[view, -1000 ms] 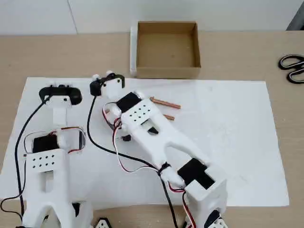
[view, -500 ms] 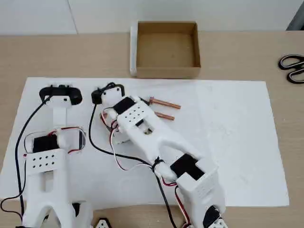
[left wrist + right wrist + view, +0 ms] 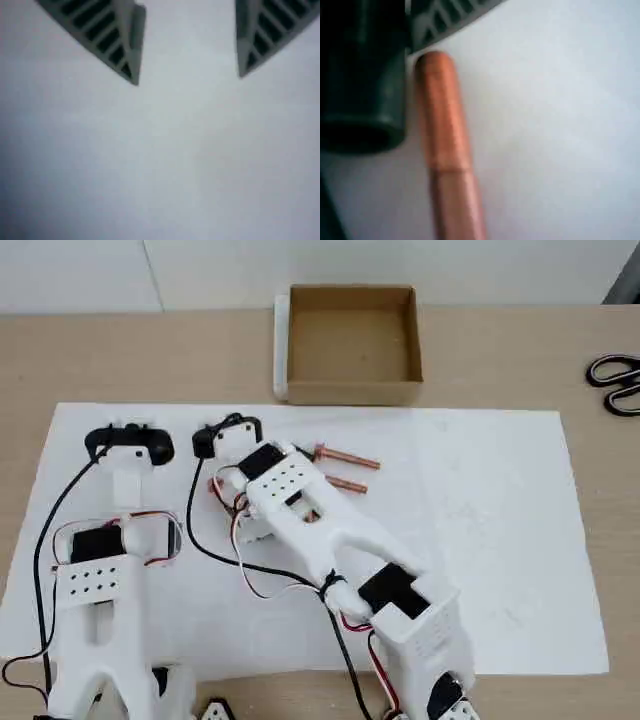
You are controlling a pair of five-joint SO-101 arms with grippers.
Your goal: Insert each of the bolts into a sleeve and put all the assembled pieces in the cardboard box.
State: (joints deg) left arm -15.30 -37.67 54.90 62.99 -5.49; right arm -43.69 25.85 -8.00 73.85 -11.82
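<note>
Left gripper (image 3: 187, 77), jaws wide apart, over white paper sheet (image 3: 500, 540) on tan table (image 3: 520, 350), scissors (image 3: 615, 383) off the sheet.

Right arm (image 3: 300, 515) is retracting toward 6 o'clock, away from the cardboard box (image 3: 350, 393). Its wrist head (image 3: 230, 433) is settling lower on the paper (image 3: 500, 500). Motion is slowing, nearly nil over the last half second. Shorter bolt (image 3: 347, 483) is showing more length.

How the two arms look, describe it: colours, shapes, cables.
The left arm and right arm are white plastic with black motors, panels of round holes, and loose black, red and white cables. The left gripper has grey, ribbed, pointed fingers.
</note>
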